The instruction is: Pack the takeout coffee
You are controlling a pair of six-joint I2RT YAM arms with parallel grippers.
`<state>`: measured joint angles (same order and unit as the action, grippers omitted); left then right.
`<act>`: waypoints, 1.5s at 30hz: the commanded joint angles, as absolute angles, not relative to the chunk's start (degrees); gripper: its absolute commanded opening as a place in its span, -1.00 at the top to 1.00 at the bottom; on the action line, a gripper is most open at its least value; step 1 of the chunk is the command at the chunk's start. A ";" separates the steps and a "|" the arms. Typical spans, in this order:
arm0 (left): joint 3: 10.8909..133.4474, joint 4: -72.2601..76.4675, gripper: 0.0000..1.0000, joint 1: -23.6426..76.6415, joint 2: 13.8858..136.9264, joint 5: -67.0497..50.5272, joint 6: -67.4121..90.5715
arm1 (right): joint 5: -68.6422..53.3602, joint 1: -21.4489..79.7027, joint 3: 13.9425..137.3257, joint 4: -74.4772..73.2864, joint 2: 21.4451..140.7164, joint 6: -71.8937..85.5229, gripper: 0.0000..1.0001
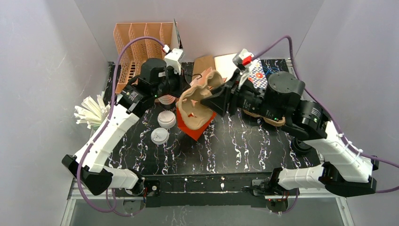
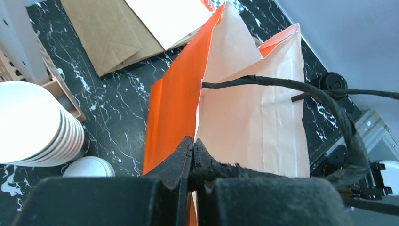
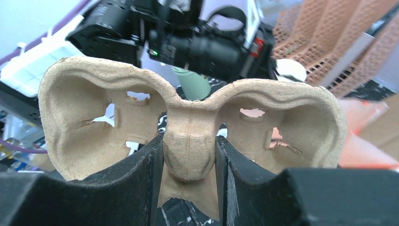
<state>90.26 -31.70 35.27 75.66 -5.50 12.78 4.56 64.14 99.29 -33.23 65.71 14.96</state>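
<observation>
Entry: the takeout coffee is noted on the table (image 1: 256, 148). A short stack of white lids lies just left of the orange paper bag (image 1: 190, 127), and a dark round top, judged to be the black-lidded cup (image 1: 301, 146), is half hidden under the right arm. Another white lid (image 1: 160, 136) lies nearer the bases; whether a cup sits under it cannot be told. No cup is held. The left gripper (image 2: 193, 147) is pinched fully together at the bag's mouth, by its black cord handle (image 2: 329, 106). The right gripper (image 3: 189, 150) is clamped at middling width on the centre ridge of the pulp cup carrier (image 3: 188, 113), which is held tilted above the bag. The cups are judged light and thin-walled, easily dented, with snap-on lids that may pop if squeezed. Their fill cannot be told, so upright carriage is advised. Hold is best taken round the body just under the lid rim, not on the lid. The table is black, marbled and glossy, so a nudged cup is expected to slide. Room is tight: a stack of lidless cups (image 2: 33, 122), a mesh rack (image 1: 141, 42) and a bunch of white sticks (image 1: 89, 110) are noted at left, with flat paper bags (image 1: 207, 63) behind.
</observation>
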 commanded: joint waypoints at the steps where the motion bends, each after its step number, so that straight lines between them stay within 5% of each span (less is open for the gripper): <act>1: 87.14 -34.53 1.00 35.33 75.13 -8.98 11.65 | -3.17 64.09 105.05 -28.92 69.14 13.44 0.10; 23: 82.09 -34.28 1.00 35.33 74.13 -16.26 12.81 | -5.15 63.98 101.29 -24.46 72.40 14.66 0.15; 27: 80.89 -33.76 1.00 35.33 72.71 -16.73 12.57 | -16.10 59.29 103.32 -26.84 76.14 16.74 0.15; 32: 79.78 -33.16 1.00 35.33 71.83 -15.09 12.33 | -41.34 41.54 95.24 -16.69 75.18 28.72 0.25; 45: 74.74 -27.29 1.00 35.33 69.63 -11.84 10.98 | -55.11 31.06 82.64 -3.79 74.96 39.88 0.26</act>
<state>75.22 -29.02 35.22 71.88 -12.16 11.57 -47.68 32.86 84.07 -12.51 75.07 34.79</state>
